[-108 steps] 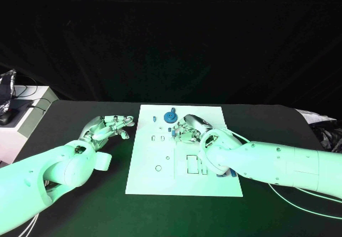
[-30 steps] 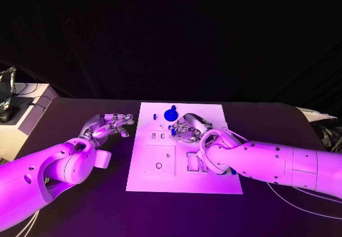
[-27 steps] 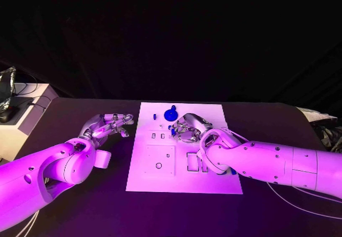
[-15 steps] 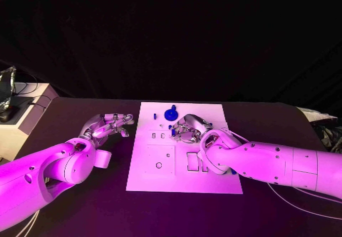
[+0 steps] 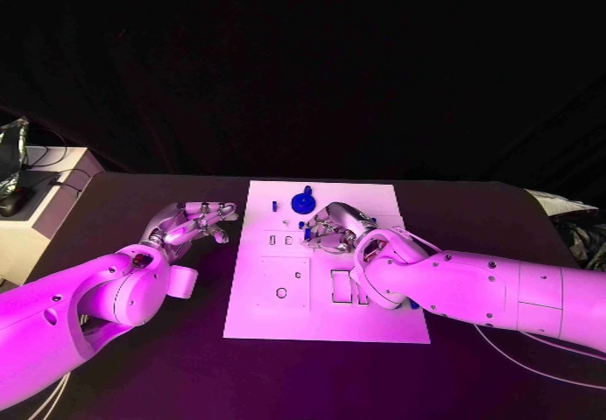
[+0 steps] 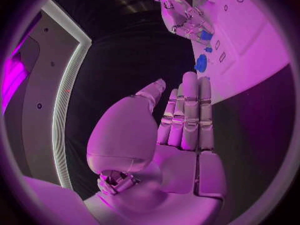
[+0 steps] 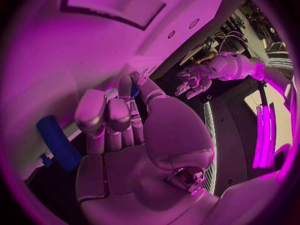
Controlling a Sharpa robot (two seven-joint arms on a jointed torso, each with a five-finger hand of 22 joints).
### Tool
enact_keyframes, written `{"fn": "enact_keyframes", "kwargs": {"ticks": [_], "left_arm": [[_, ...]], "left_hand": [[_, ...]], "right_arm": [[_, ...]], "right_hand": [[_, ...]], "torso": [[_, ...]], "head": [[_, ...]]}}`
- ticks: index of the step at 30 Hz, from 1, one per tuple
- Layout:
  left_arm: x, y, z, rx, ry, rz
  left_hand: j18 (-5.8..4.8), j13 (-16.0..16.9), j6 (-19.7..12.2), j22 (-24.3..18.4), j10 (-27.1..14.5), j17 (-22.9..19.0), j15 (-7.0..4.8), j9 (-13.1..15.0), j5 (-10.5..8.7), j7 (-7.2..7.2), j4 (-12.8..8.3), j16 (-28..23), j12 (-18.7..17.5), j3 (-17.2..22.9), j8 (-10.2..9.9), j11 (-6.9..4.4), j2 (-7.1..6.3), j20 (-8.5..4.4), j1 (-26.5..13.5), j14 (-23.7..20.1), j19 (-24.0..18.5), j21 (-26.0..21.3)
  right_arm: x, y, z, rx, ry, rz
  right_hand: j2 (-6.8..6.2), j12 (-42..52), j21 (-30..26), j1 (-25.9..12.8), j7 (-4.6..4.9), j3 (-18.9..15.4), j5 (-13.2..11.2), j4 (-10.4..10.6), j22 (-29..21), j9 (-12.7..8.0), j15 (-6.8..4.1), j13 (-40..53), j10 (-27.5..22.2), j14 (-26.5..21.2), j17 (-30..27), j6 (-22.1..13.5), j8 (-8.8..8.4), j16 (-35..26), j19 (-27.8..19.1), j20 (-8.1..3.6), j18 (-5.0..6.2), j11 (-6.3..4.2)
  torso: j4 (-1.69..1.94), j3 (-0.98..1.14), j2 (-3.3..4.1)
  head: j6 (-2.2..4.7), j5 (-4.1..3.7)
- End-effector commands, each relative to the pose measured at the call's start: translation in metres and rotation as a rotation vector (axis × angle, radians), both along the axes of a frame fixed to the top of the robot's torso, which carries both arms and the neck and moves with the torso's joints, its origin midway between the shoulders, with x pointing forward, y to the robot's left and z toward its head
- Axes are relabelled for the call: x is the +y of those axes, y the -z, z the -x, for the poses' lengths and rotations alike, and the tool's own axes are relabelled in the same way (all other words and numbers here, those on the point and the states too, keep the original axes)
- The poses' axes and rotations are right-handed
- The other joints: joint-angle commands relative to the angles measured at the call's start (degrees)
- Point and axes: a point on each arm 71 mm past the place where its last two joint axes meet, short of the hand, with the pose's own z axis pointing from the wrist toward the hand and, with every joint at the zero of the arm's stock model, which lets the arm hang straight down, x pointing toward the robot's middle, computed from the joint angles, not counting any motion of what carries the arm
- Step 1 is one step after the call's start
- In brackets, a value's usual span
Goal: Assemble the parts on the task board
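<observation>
Head view. We see the white task board (image 5: 285, 306) lying in the middle of the black table (image 5: 505, 367). The right hand (image 5: 331, 229) sits over the upper middle of the board, its fingers curled down around a small blue part (image 5: 307, 234) at the fingertips. A larger round blue part (image 5: 302, 202) stands near the board's far edge, just beyond that hand, and a thin blue peg (image 5: 273, 206) stands to its left. Another blue part (image 5: 412, 304) shows at the board's right edge, partly hidden by the right arm. The left hand (image 5: 192, 222) hovers over the bare table just beside the board's left edge, fingers loosely spread, holding nothing. A white stand (image 5: 38, 219) is at the table's far left.

Left wrist view. We see the left hand (image 6: 178, 130) with its fingers straight, side by side and empty, the thumb set apart. Beyond it lies the task board (image 6: 250, 50) with the round blue part (image 6: 200, 63). The right hand (image 6: 187, 20) is bunched over the board with a blue part (image 6: 205, 35) at its fingertips.

Right wrist view. We see the right hand (image 7: 125, 130) with fingers curled in, and a small blue part (image 7: 134, 90) pinched between thumb and finger, close against the board (image 7: 94, 50). A blue bar (image 7: 57, 142) lies beside the hand. The left hand (image 7: 195, 81) shows beyond, fingers apart.
</observation>
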Motion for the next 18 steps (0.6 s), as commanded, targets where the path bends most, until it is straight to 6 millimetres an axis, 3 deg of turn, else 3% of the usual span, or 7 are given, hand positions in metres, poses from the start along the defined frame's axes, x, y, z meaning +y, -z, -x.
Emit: {"fn": "enact_keyframes", "kwargs": {"ticks": [1,18], "left_arm": [[-0.0025,-0.0006,0.0005,-0.002,0.018,0.011],[-0.0024,-0.0002,0.0006,0.001,0.019,0.010]], "left_hand": [[0.61,0.0,-0.5,0.0,-0.3,0.0,0.06,0.0,-0.31,0.08,-0.1,0.3,-0.1,-0.2,-0.2,0.01,0.47,0.03,0.0,-0.1,-0.2,0.3],[0.61,0.0,-0.7,-0.1,-0.6,0.0,0.11,0.0,-0.31,0.23,-0.2,0.5,-0.1,-0.3,-0.3,0.12,0.38,0.06,0.0,-0.3,-0.3,0.4]], "right_arm": [[0.0003,0.0027,0.0006,0.014,-0.008,0.021],[0.0012,0.0031,0.0009,0.019,-0.016,0.025]], "right_hand": [[-0.10,0.1,0.3,0.1,0.14,-0.3,0.0,0.0,7.0,0.0,0.03,0.1,-0.9,0.3,0.0,0.3,0.18,0.3,3.7,-0.19,-0.71,-0.93],[-1.37,-0.2,0.4,0.3,0.90,-2.6,-0.2,1.3,7.1,0.0,0.37,0.4,-0.9,0.2,0.4,-2.4,0.12,0.3,3.7,0.14,-0.64,-0.51]], "torso": [[0.02,0.02,0.00],[0.05,0.03,0.03]], "head": [[-0.02,-0.02],[-0.25,-0.12]]}}
